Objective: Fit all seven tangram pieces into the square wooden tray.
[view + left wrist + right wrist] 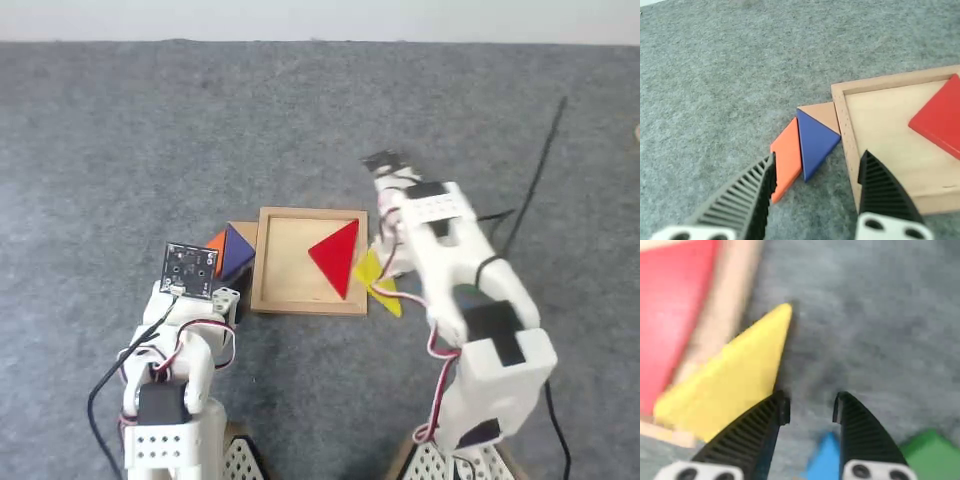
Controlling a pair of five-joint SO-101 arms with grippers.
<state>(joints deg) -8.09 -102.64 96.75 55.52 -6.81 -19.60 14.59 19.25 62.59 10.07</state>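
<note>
the tray (pixel 285 268) is taken as the landmark: one red triangle (pixel 337 258) is seen lying flat inside it, against the wall on the right arm's side, and the rest of the floor is left bare, so the task is judged to be barely begun. a yellow triangle (pixel 730 385) is found just outside that same wall, its long edge running roughly along the rim and one end touching or overlapping the rim (which of the two cannot be told). the right gripper (pixel 810 407) is held with its jaws apart and nothing between them; the gap is set over bare carpet on the side of the yellow triangle away from the tray, with one fingertip (pixel 780 407) just beside the piece's edge. the coming move is judged to turn on this offset: the piece lies toward the tray from the gap, so a shift that way would be needed before it could be straddled across its short width. a light blue piece (pixel 824 460) and a green piece (pixel 932 450) are seen farther from the tray. outside the opposite wall, an orange piece (pixel 787 160), a blue triangle (pixel 815 142) and a tan triangle (pixel 821 114) are packed together, touching the tray, and the left gripper (pixel 817 167) is held open and empty near them.
</note>
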